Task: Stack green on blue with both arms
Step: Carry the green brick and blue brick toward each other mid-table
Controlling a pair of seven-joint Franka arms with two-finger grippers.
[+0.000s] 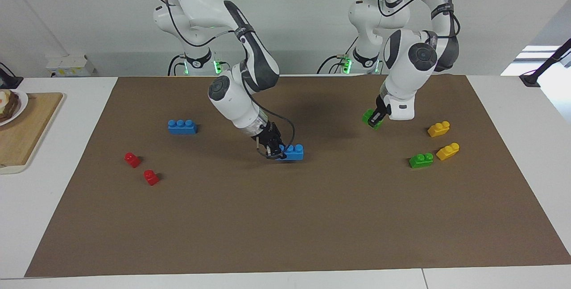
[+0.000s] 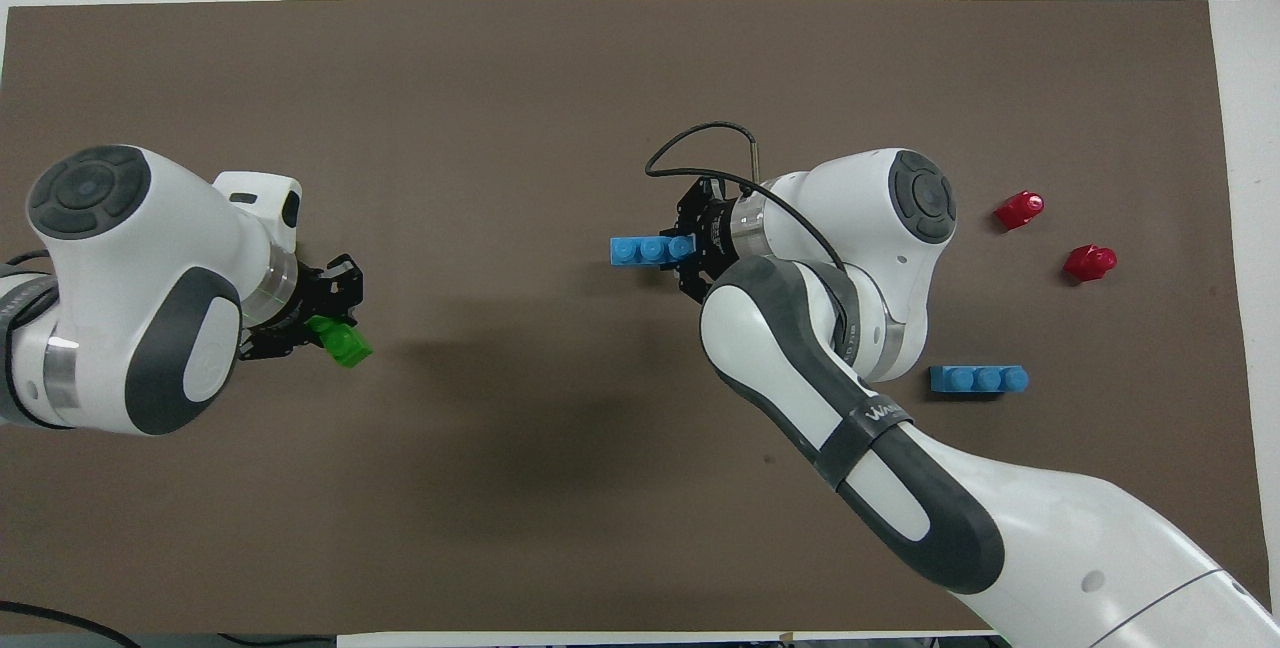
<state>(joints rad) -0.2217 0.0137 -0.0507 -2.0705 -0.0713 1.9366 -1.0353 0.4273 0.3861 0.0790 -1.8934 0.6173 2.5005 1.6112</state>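
Brown matting covers the worktop (image 1: 285,235). Held in the closed left claw (image 1: 376,118), the green brick (image 1: 370,117) hangs tilted; a crooked landing is judged possible. At mid-mat, the blue brick (image 1: 292,151) is gripped at one end by the right claw (image 1: 273,150), so it could pivot. Finger contact is hidden.

We were looking at a robotics lab: two white arms (image 1: 241,92) bolted at a white bench (image 1: 513,155), brown mat (image 1: 285,217), bare walls.
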